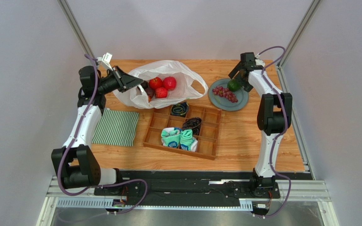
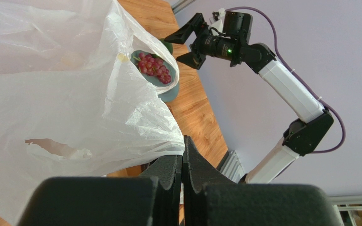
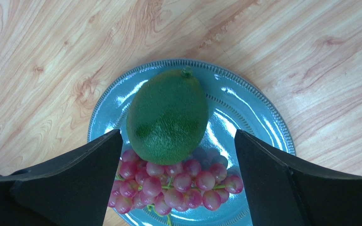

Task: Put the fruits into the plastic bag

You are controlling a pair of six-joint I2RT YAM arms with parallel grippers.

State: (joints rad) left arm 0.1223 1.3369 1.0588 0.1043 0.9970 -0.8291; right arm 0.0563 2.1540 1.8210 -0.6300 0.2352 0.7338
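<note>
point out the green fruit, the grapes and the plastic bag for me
green fruit [image 3: 167,115], right wrist view, middle of its skin
grapes [image 3: 174,188], right wrist view, centre of the bunch
plastic bag [image 1: 180,70], top view, its far white wall

Bright even light, soft shadows, glare on plate [image 3: 256,115], pics sharp thru-out.

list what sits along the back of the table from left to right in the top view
left gripper → plastic bag → grapes → green fruit; the right gripper overlaps the green fruit, so it's left out
</note>
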